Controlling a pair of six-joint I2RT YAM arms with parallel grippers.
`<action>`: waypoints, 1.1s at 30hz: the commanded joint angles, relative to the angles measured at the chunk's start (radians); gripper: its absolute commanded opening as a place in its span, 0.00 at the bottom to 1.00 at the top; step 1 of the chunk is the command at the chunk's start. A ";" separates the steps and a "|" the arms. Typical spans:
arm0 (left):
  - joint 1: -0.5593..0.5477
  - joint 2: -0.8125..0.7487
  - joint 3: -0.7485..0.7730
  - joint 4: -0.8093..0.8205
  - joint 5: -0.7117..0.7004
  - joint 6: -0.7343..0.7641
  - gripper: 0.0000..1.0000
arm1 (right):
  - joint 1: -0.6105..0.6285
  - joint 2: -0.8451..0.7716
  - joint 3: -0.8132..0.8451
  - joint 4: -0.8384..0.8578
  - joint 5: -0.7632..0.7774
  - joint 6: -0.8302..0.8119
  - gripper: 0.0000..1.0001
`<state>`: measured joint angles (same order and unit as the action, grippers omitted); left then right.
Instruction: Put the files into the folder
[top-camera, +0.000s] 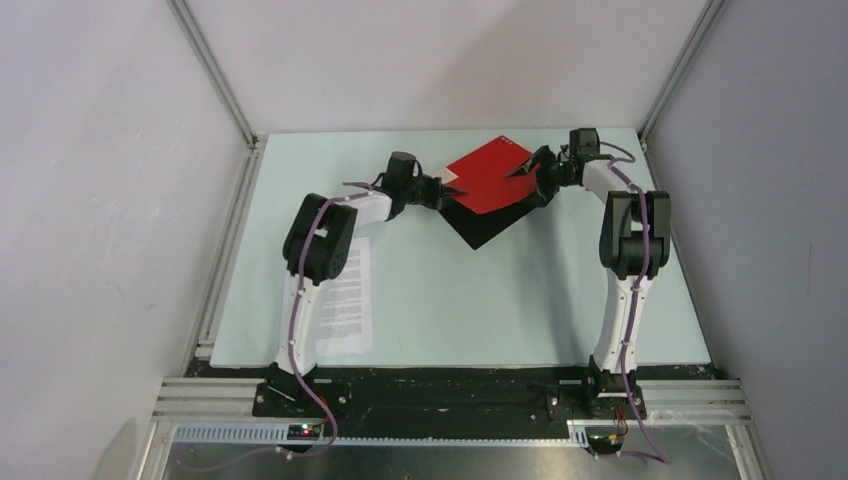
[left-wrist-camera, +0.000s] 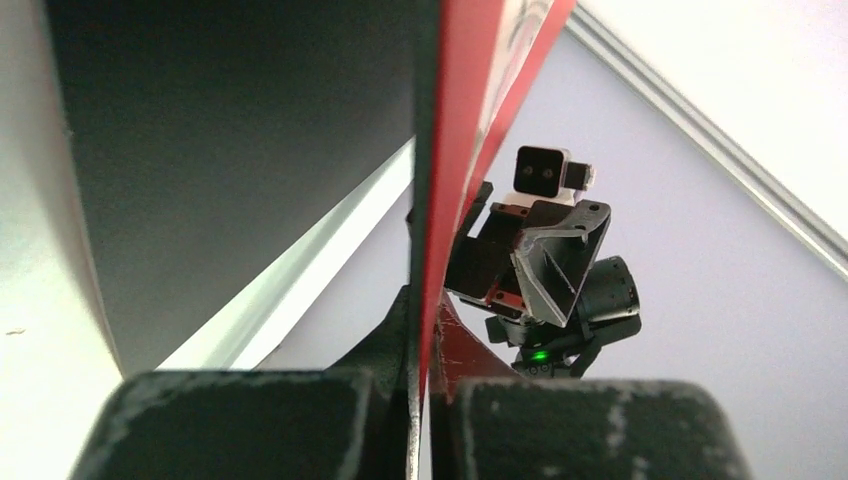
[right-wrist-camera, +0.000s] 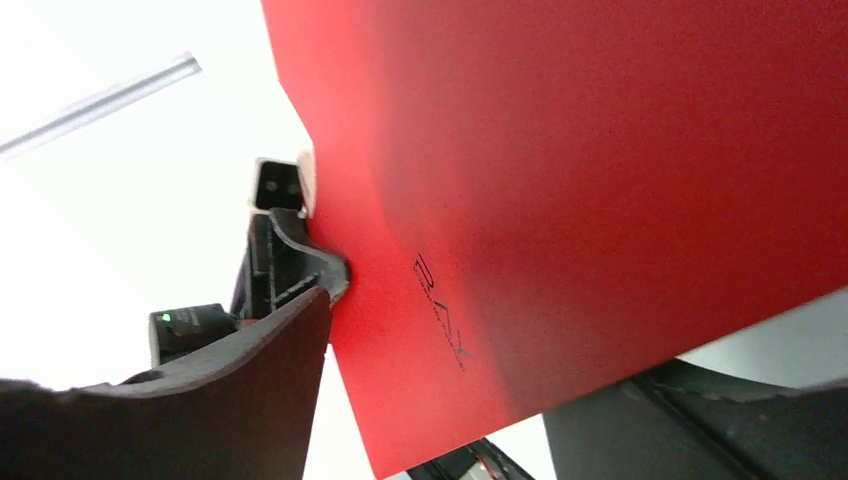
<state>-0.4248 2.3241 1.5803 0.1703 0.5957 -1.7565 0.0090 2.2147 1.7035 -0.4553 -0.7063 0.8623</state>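
The files (top-camera: 352, 290) lie flat at the near left of the surface (top-camera: 520, 300), partly under the left arm (top-camera: 322, 240). Farther back, near the middle, the folder (top-camera: 488, 172) is open, its red cover raised above the black inside, which rests on the surface. The left fingers (left-wrist-camera: 240, 425) are clamped on the cover's left corner. The right fingers (right-wrist-camera: 210, 390) stand apart, with the cover's right edge between them.
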 joint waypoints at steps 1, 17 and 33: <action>-0.045 -0.052 -0.009 -0.155 0.096 -0.021 0.09 | 0.005 0.004 0.041 0.232 -0.068 0.056 0.62; 0.035 -0.162 0.017 -0.365 -0.047 0.336 1.00 | -0.015 0.026 0.172 0.149 -0.029 -0.164 0.00; 0.149 -0.279 0.413 -0.789 -0.276 1.357 1.00 | -0.019 -0.147 0.372 -0.444 0.074 -0.584 0.00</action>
<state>-0.2546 2.1494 1.9518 -0.4961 0.4225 -0.7143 -0.0475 2.2398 2.1258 -0.7368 -0.6697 0.4152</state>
